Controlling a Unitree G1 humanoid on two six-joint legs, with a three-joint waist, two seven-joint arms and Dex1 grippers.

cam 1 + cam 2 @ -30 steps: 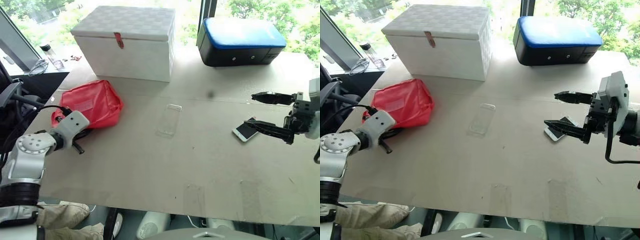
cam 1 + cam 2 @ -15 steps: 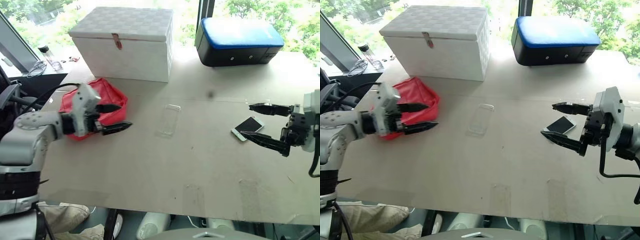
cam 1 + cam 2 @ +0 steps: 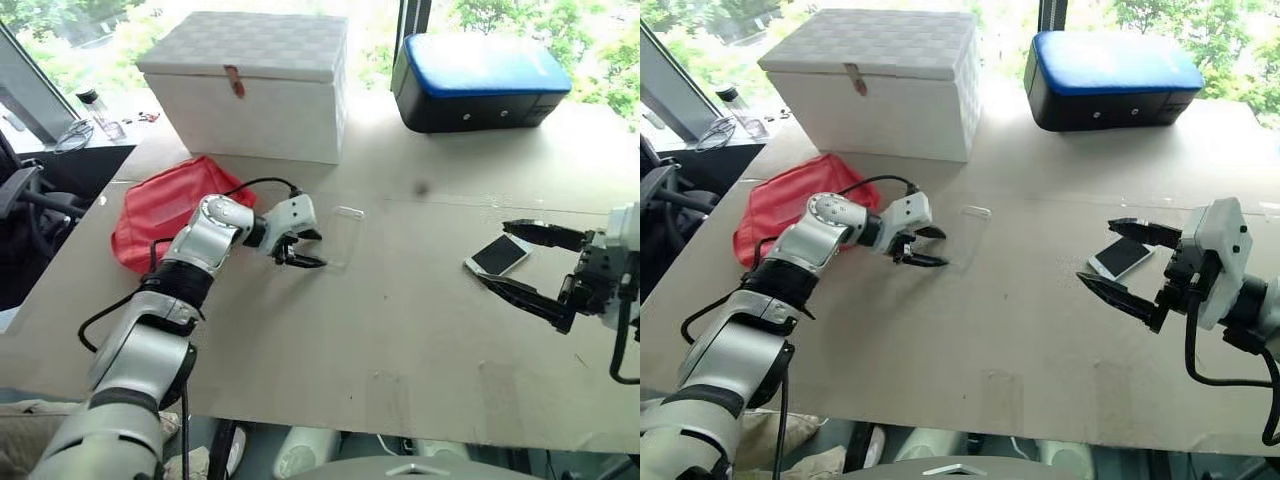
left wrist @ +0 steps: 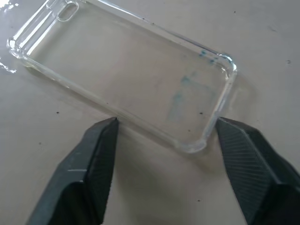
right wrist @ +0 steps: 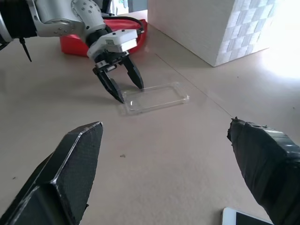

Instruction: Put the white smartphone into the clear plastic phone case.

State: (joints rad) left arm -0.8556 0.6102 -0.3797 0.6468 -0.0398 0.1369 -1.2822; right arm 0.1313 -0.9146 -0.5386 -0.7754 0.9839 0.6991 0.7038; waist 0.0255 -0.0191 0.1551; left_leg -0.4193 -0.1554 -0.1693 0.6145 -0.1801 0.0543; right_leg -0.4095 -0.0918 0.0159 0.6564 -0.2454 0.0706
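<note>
The left gripper has swung across from beside the red pouch to the near end of the clear case, which lies flat on the table. Its jaws are released and straddle the near corner of the case: one fingertip sits at the long edge, the other just past the short end, and neither visibly presses on the plastic. Half a second ago these jaws stood wider; they have since narrowed toward the case without clamping it. The right gripper has drawn back slightly; its jaws are fully spread and empty. The white phone lies flat on the table, screen up, between and just beyond the right fingertips, touching neither. The case lies well apart from the phone, directly ahead of the left jaws. Judgement: the left arm's arrival puts it in position to pin or lift the case, the first step toward seating the phone. The phone is not yet picked up, so the task is at an early stage. The thin, slippery shell may skid away if the jaws close unevenly.
</note>
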